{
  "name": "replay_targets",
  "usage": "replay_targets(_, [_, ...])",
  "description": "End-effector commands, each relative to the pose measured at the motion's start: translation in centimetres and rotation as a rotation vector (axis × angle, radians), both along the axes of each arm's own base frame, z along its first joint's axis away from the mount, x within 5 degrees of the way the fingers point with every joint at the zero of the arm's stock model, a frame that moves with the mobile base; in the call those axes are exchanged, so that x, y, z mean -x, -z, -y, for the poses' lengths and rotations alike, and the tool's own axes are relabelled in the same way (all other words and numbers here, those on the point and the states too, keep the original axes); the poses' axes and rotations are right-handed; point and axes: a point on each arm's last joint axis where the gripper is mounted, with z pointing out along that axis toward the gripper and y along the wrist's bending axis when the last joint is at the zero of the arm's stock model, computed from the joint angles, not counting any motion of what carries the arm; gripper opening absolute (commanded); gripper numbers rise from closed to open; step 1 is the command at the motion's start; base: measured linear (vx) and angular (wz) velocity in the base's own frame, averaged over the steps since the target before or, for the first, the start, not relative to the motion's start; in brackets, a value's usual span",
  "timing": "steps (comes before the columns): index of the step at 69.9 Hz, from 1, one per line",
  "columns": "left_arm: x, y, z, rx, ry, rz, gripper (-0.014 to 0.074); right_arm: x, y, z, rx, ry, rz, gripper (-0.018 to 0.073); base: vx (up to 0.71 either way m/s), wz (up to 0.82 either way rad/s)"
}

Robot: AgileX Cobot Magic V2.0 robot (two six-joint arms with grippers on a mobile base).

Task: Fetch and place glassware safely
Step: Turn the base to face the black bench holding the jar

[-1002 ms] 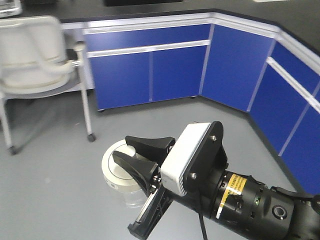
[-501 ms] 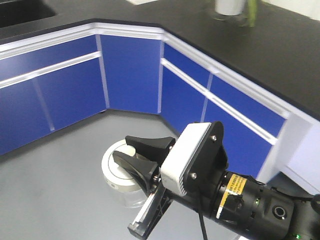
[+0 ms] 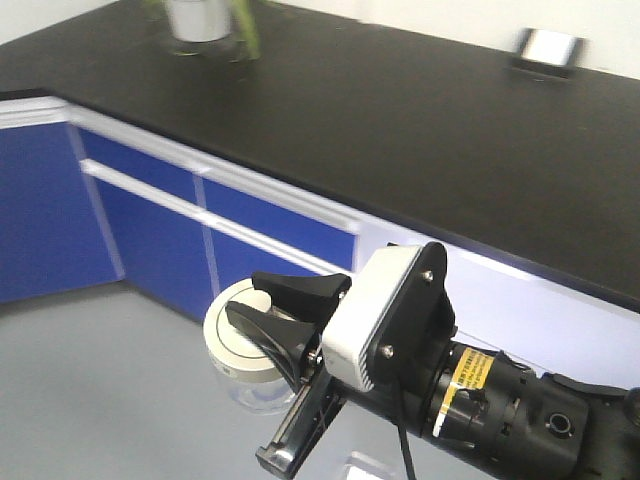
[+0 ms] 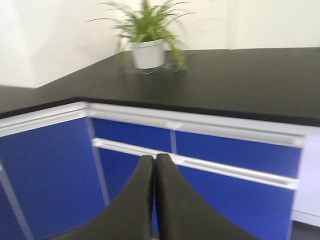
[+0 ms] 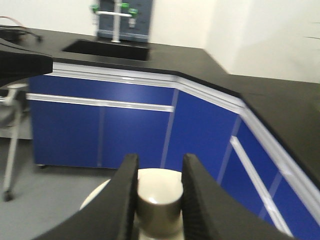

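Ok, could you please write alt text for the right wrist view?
The right gripper is shut on the knob of a cream jar lid. Behind it, blue cabinets stand under a black counter with a sink and tap.

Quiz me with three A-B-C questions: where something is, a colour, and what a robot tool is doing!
1. The green plant in a white pot stands: A on the black countertop; B on a shelf; C on a stool.
2. The cabinet doors are: A red; B blue; C yellow.
3. The right tool is: A wide open; B shut on the cream-white lid knob of the small clear glass jar; C unseen.
Key: A, pot rests there; B, all fronts blue; B, jaws squeeze the knob.
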Motion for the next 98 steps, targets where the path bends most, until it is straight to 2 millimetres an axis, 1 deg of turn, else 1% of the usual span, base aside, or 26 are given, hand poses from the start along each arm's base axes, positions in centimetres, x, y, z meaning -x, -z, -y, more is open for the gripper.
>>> replay_targets(1, [-0.03,-1.52,0.09,0.014,0.01,0.091,-0.0007,0.25,-2.82,0.13,-0.138,-0.015,0.101,-0.0003,0.19,-0.77])
replay_targets(26, [-0.03,-1.52,0.09,0.014,0.01,0.091,-0.0007,0.25,-2.82,0.13,-0.138,-0.015,0.101,-0.0003,0.19,-0.74])
replay_targets(43, [-0.03,-1.52,0.09,0.014,0.01,0.091,-0.0007,0.25,-2.82,0.13,-0.138,-0.015,0.101,-0.0003,0.18,-0.5])
replay_targets(65, [-0.03,-1.52,0.09,0.014,0.01,0.091,-0.0007,0.24,-2.81,0.13,-0.136,-0.015,0.1,-0.0003,0.18,-0.21])
replay_targets(98, [-0.03,-1.52,0.09,0.014,0.01,0.091,-0.0007,0.24,-2.81,0.13,-0.136,-0.015,0.1,-0.0003,0.15,-0.07])
